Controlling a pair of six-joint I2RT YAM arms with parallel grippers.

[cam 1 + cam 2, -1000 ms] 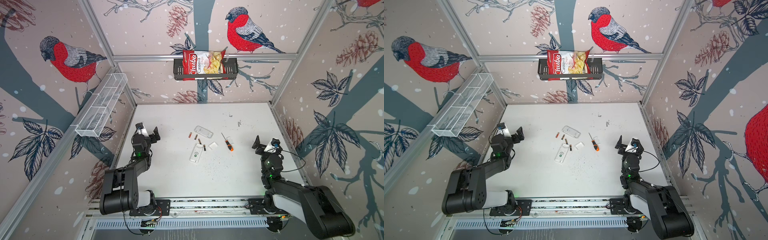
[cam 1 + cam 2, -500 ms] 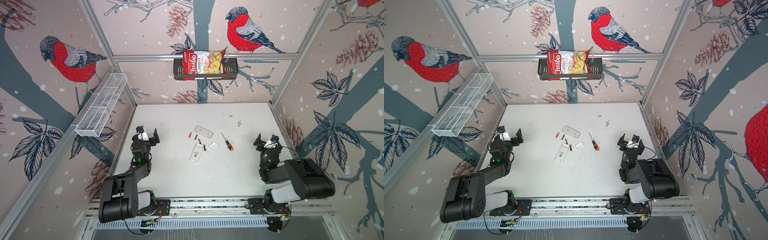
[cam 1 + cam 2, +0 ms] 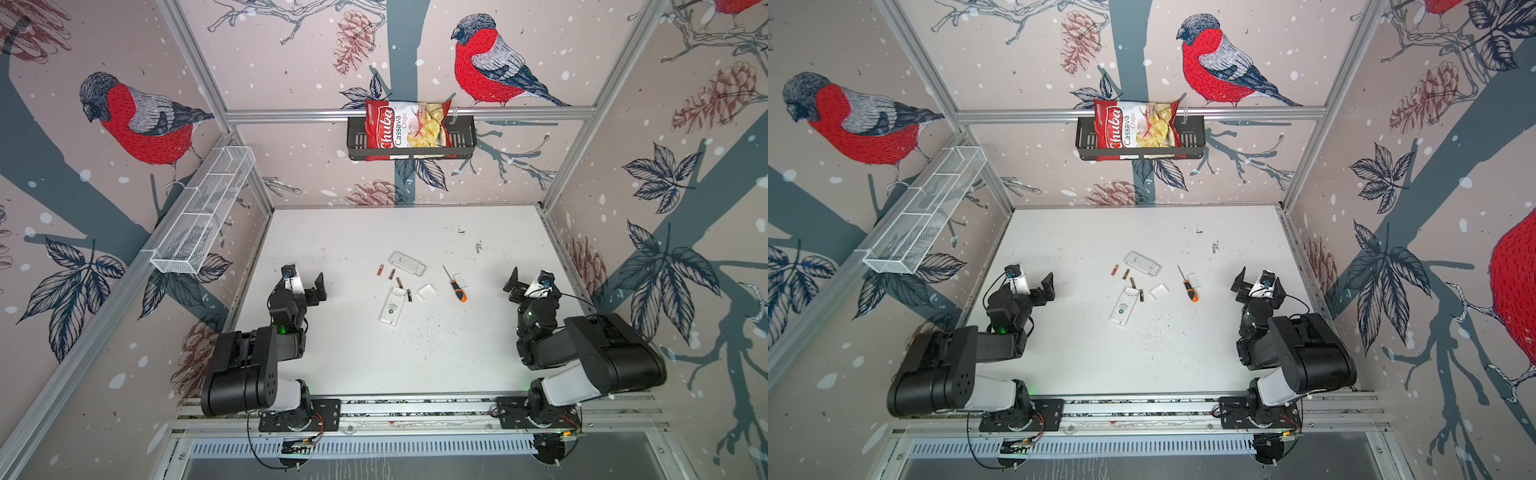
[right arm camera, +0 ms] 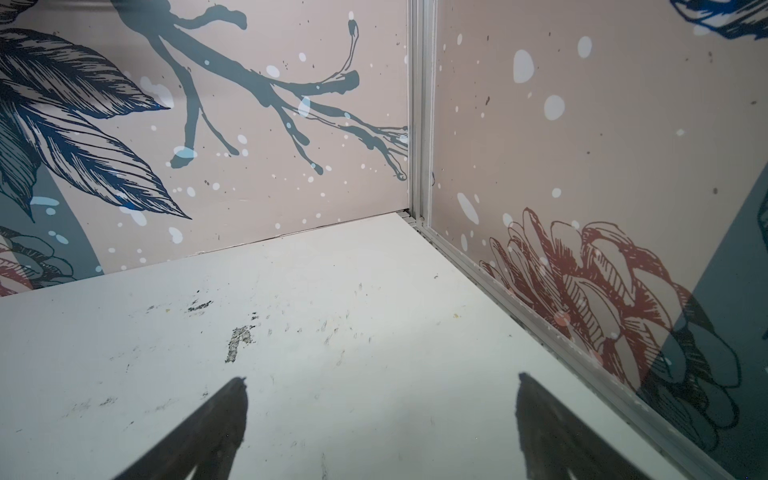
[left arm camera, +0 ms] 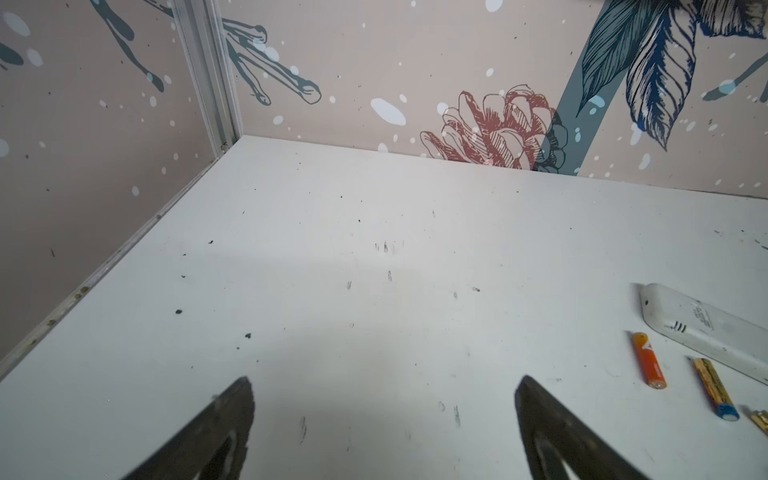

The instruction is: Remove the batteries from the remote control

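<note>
Where bird-print walls [image 3: 316, 166] enclose it, scuffed tabletop [image 3: 340, 245], loose batteries [image 3: 391, 274]

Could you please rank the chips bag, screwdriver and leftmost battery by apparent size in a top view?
Red-and-white foil chips bag
orange-and-black-handled screwdriver
small orange cylindrical battery
though the raised bag may be nearer the camera.

The red-and-white snack bag [image 3: 405, 129] in the black wall basket [image 3: 463, 139] reads "Chuba Cassava Chips" (legible in both top views); small print on a white remote [image 5: 702, 328] is unreadable.
</note>
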